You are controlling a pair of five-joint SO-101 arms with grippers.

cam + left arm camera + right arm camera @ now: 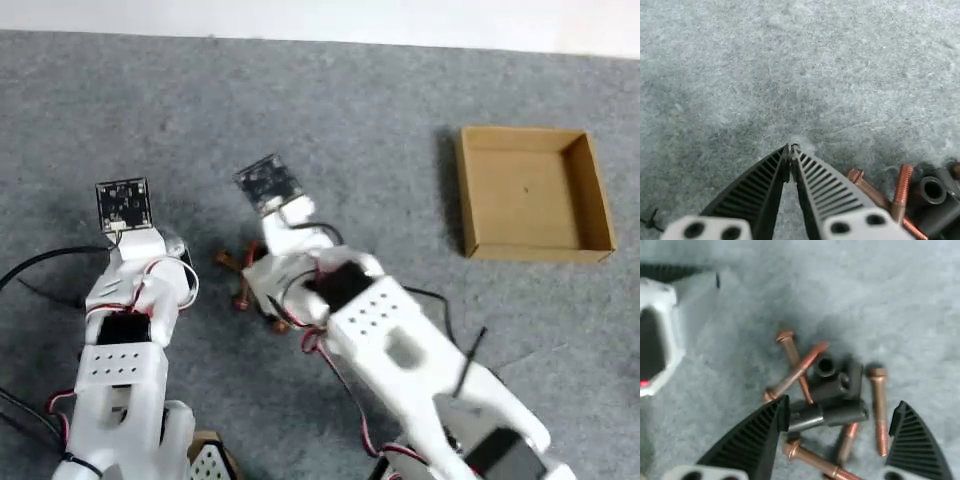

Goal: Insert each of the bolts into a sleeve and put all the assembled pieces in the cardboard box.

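Right gripper (842, 407), jaws spread wide, hangs over the heap of copper bolts (879, 410) and dark sleeves (837, 415) at mid-table, while the left gripper (791, 149), closed tip to tip, sits just left of that heap, and the cardboard box (525, 190) stands far right, well apart.

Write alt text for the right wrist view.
The right arm's open pincer hangs over a loose pile of copper-coloured bolts and dark sleeves on a grey, felt-like table. A white part of the other arm shows farther off.
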